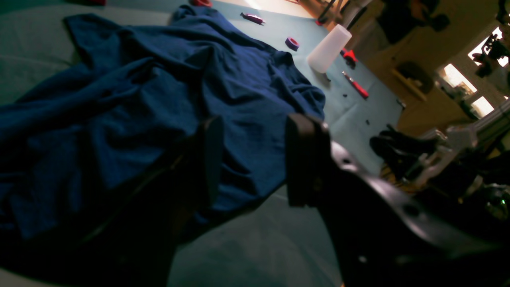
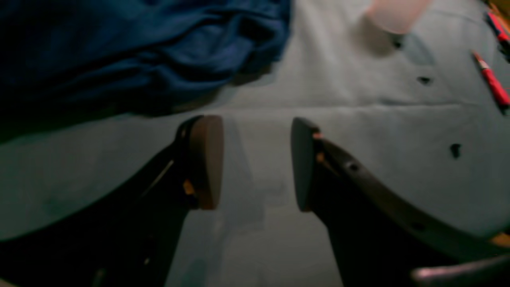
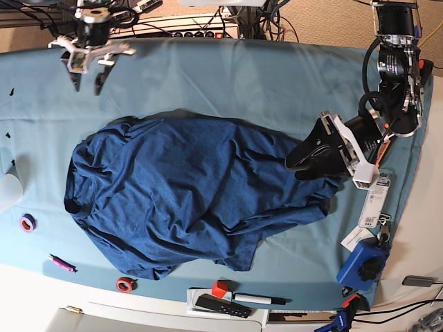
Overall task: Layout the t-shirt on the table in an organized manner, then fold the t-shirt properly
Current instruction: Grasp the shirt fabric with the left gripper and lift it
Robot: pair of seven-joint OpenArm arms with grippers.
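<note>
While lying bunched mid-table (image 3: 228,76), shirt (image 3: 187,200) awaiting layout; left gripper (image 3: 302,158) hovering at 3 o'clock hem, right gripper (image 3: 86,72) at 11 o'clock, both gaping, empty; needing pinching, spreading.

- purple tape ring (image 1: 292,43) far beyond the left claw's tips
- whitish cup (image 1: 328,48), perhaps plastic, beside it
- red-handled tool (image 2: 492,81) right of the right claw

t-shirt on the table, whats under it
The t-shirt lies crumpled on the table, whose teal cloth shows all around it. Whatever lies beneath the folds is covered.
</note>
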